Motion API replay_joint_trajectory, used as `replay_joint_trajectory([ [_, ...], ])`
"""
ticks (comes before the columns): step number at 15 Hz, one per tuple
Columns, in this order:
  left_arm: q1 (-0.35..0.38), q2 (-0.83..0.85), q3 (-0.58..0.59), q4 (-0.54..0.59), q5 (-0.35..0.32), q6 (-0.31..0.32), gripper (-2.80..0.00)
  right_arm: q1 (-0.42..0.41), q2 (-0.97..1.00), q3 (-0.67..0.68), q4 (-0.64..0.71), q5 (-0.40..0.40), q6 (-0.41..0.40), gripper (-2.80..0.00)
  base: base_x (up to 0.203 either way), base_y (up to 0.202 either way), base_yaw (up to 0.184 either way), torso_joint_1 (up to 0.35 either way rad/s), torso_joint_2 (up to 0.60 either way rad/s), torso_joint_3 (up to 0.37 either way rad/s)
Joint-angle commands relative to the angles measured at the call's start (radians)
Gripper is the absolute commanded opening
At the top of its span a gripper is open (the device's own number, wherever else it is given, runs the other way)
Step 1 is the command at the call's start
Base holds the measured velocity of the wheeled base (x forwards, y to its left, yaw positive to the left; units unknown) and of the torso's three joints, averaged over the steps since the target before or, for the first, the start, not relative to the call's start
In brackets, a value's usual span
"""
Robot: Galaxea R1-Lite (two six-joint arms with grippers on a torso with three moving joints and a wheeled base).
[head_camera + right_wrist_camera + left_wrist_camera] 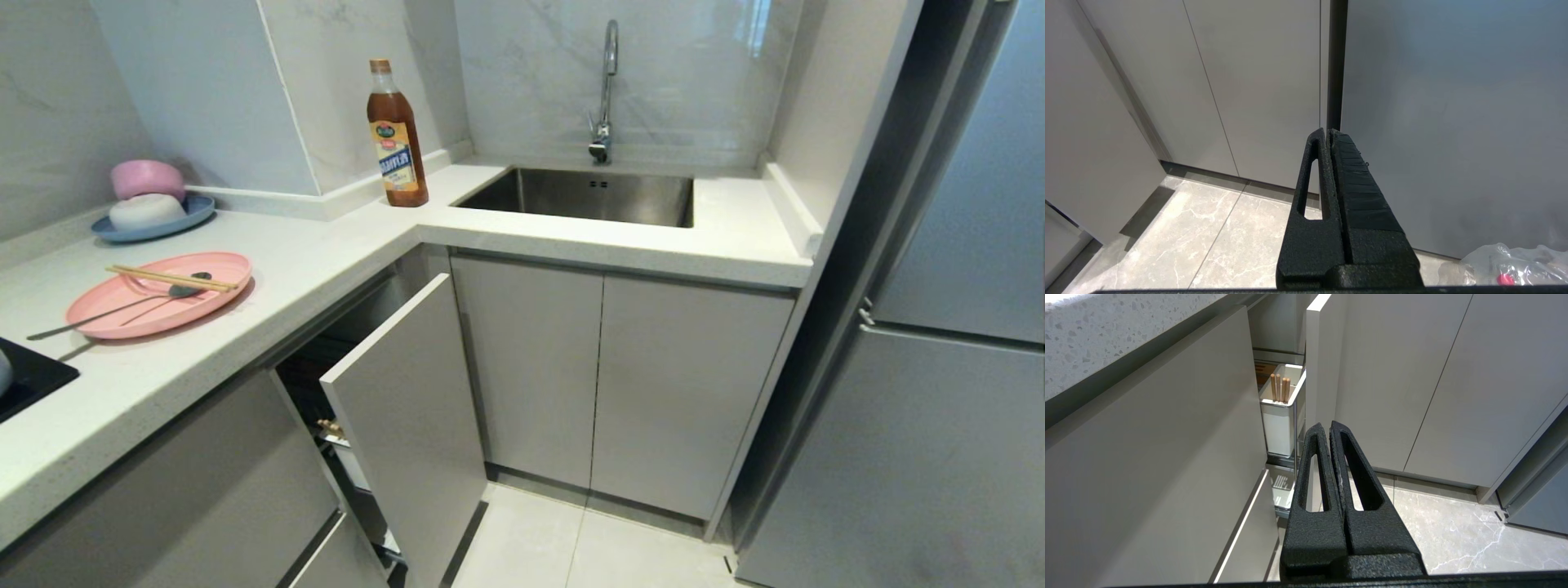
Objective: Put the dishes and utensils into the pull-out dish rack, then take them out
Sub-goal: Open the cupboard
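Both grippers, left (1329, 426) and right (1328, 132), hang closed and empty by the cabinets; the rack (408, 425) is part-open, while plate (159, 294), 2 chopsticks (171, 279), spoon (122, 309) and bowl (147, 211) sit on the counter (269, 294), so loading appears not begun.

We see the flat pink plate (159, 294) on the white counter, w/ two thin light-brown wooden chopsticks (171, 278) laid across its far side and a slim grey metal spoon (114, 309) lying on it, handle end overhanging the rim. A pale bowl (147, 211) sits upside down on a blue plate (200, 214) further back. The pull-out dish rack's pale grey front panel (408, 425) stands partly out; its white plastic utensil caddy (1280, 420) holds upright wooden sticks.
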Motion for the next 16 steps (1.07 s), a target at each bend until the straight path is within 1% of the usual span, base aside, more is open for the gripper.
replay_joint_trajectory([
  [1, 0.0, 0.001, 0.0, 0.0, 0.0, 0.0, -2.8, 0.0, 0.002, 0.0, 0.0, 0.0, 0.0, -2.8, 0.0, 0.0, 0.0, 0.0, 0.0, 0.0],
  [16, 0.0, 0.001, 0.0, 0.001, 0.0, 0.0, -2.8, 0.0, 0.002, 0.0, 0.0, 0.0, 0.0, -2.8, 0.0, 0.0, 0.0, 0.0, 0.0, 0.0],
])
